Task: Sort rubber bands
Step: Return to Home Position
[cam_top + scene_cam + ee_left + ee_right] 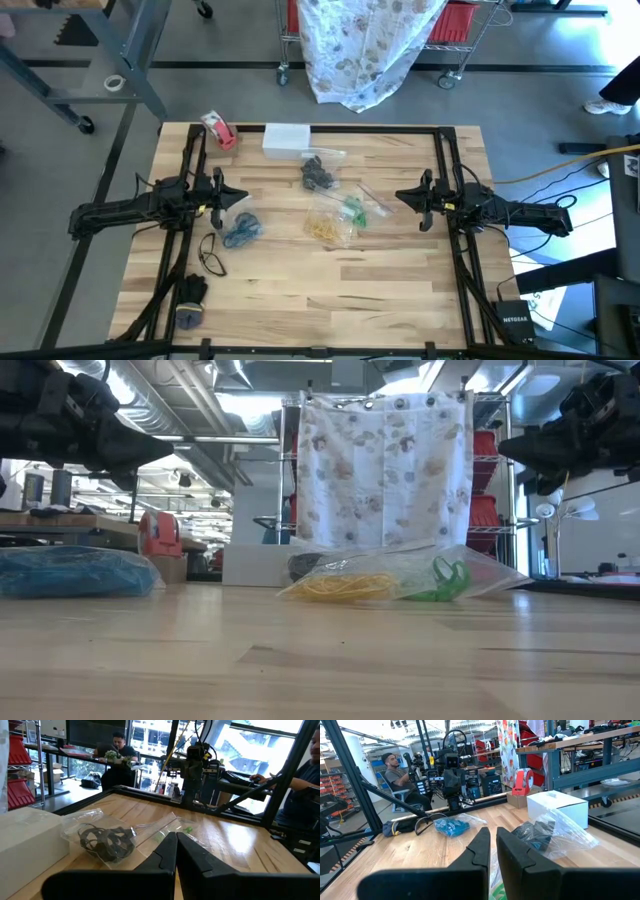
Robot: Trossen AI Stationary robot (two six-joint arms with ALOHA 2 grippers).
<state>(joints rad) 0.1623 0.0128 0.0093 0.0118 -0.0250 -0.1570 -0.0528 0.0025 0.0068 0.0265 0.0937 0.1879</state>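
Note:
The rubber bands lie in sorts on the wooden table [400, 290]. Black ones sit in a clear bag [320, 172] at the far middle. Green ones [353, 208] and yellow ones [325, 228] lie in clear bags at the centre, and blue ones [240, 230] left of centre. A pair of black-framed glasses [212, 255] lies flat nearer the front. My left gripper [240, 197] hovers level at the table's left, shut and holding nothing. My right gripper [400, 196] hovers level at the right, fingers together but for a thin slit, also holding nothing. The two point at each other.
A white box [287, 140] and a red-and-white tape roll [220, 130] stand at the far edge. A dark object [190, 300] lies at the front left corner. Black frame rails [455, 250] run along both sides. People sit beyond the table [117, 752].

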